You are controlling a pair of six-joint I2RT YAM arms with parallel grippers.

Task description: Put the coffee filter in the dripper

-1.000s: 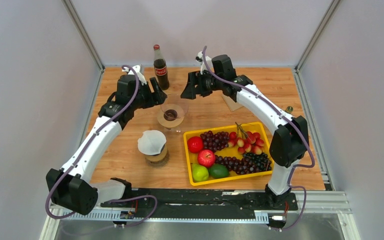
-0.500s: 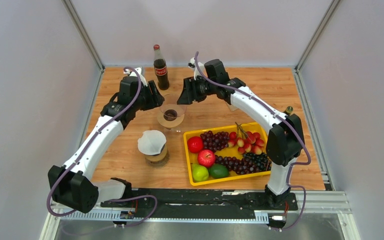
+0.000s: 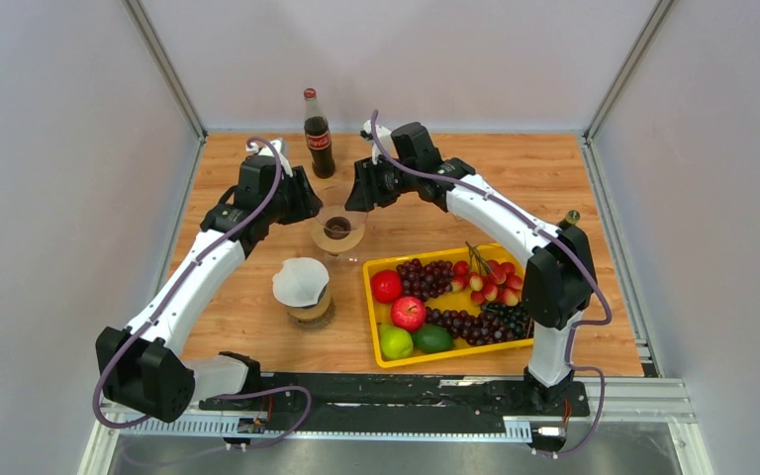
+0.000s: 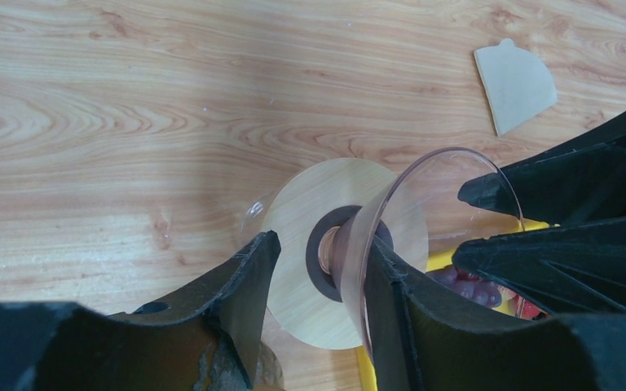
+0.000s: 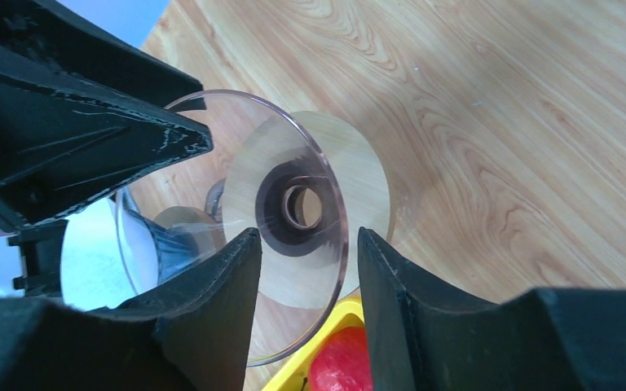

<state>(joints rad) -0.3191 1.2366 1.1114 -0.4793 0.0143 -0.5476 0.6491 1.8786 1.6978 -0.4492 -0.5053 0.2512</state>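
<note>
Honey-tan table (image 3: pixel 554 168), wavy darker grain throughout.

Frame centre: dripper (image 3: pixel 337 228) is clear glass with a pale wood collar and a dark brown ring at the hole.

Upper right of the left wrist view: coffee filter (image 4: pixel 515 84), plain beige.

Paper cone (image 3: pixel 300 280) is white, over a brownish jar (image 3: pixel 312 309).

Tray (image 3: pixel 371 297) is bright yellow and holds:
- red apples (image 3: pixel 408 313)
- a light green apple (image 3: pixel 394 341)
- a dark green lime (image 3: pixel 433 338)
- purple-black grapes (image 3: pixel 426 275)
- small red-and-cream fruit (image 3: pixel 490 282)

Top centre: bottle (image 3: pixel 318 134), near-black, with a red cap and red label.

Left arm (image 3: pixel 193 277) and right arm (image 3: pixel 500 213) have white shells and black joints.

Left gripper (image 4: pixel 319 243) and right gripper (image 5: pixel 307 236) are matte black.
</note>
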